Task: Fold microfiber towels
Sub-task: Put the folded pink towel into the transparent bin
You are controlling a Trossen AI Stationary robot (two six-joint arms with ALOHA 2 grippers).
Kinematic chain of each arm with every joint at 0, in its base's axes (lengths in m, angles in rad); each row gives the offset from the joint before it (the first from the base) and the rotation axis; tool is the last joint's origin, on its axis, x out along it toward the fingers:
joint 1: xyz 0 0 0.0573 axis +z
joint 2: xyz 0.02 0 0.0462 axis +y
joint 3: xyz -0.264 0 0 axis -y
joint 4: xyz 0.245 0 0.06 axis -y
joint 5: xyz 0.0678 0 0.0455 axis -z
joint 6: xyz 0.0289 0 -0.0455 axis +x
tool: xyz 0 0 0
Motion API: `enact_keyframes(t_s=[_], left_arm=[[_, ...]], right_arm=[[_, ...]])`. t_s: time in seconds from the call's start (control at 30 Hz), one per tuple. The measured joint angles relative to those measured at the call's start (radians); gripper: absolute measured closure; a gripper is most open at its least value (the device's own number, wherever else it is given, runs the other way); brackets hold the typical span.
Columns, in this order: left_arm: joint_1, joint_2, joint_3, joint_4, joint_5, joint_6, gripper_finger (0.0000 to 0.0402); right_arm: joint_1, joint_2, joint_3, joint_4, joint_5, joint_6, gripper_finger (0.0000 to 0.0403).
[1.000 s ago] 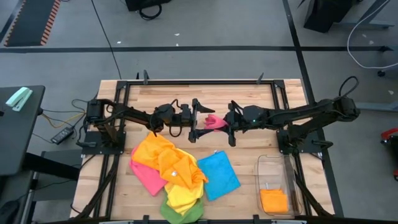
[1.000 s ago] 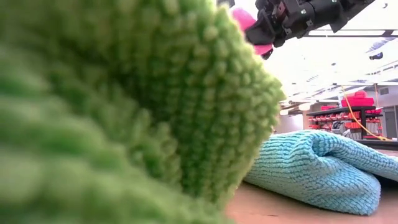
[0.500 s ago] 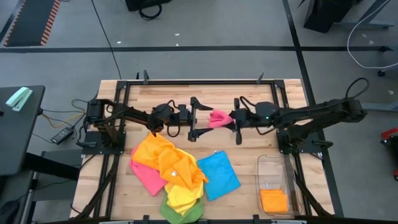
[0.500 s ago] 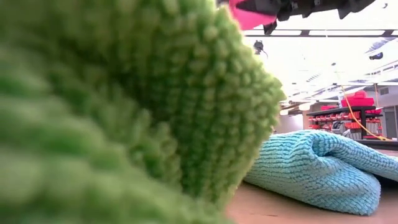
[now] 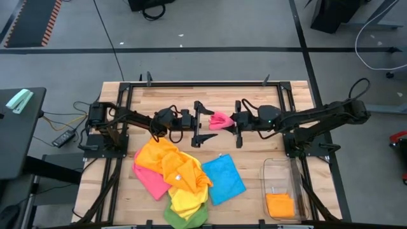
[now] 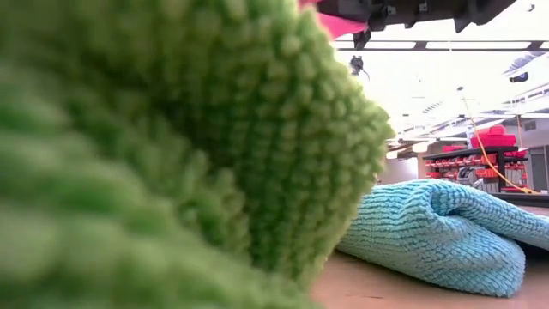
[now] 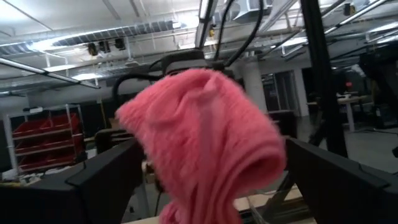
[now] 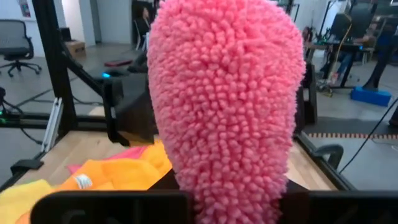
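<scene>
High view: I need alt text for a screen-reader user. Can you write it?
Seen from above, the right gripper holds a pink towel above the table, facing the open left gripper. Nearer the front lie a heap of orange, pink, yellow and green towels, a blue towel and a clear bin holding an orange towel.

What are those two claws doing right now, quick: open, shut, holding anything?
Left gripper: jaws wide open, holding nothing, facing the pink towel.
Right gripper: jaws shut on the pink towel, held up above the table.

Workshop: red parts bins [image 6: 492,140], exposed ceiling.
</scene>
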Motion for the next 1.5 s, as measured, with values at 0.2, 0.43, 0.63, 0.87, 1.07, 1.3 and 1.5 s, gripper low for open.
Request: enact_keyframes(t_s=[0.2,0.43,0.63,0.87,1.07,1.3,1.5], left_arm=[[0.001,0.0,0.0,-0.013,-0.013,-0.002,0.0002],[0.001,0.0,0.002,-0.08,-0.013,-0.003,0.0002],[0.003,0.001,0.002,-0.08,-0.025,-0.038,0.0002],[0.003,0.001,0.073,-0.147,-0.028,-0.055,0.0002],[0.001,0.001,0.131,-0.265,-0.028,-0.046,0.0002],[0.0,0.001,0.137,-0.204,-0.027,-0.022,0.0006],[0.0,0.0,0.137,-0.189,-0.026,-0.02,0.0049]], right_arm=[[0.004,0.0,0.0,0.041,-0.022,-0.021,0.0352],[0.003,0.0,0.0,0.045,-0.023,-0.029,0.0352],[0.003,0.0,0.0,0.044,-0.024,-0.028,0.0352],[0.003,0.001,0.0,0.028,-0.013,-0.031,0.0352],[0.003,0.001,0.0,-0.004,-0.013,-0.024,0.0352],[0.003,0.001,0.0,-0.02,-0.012,-0.025,0.0352],[0.003,0.001,0.0,-0.026,0.014,-0.035,0.0352]])
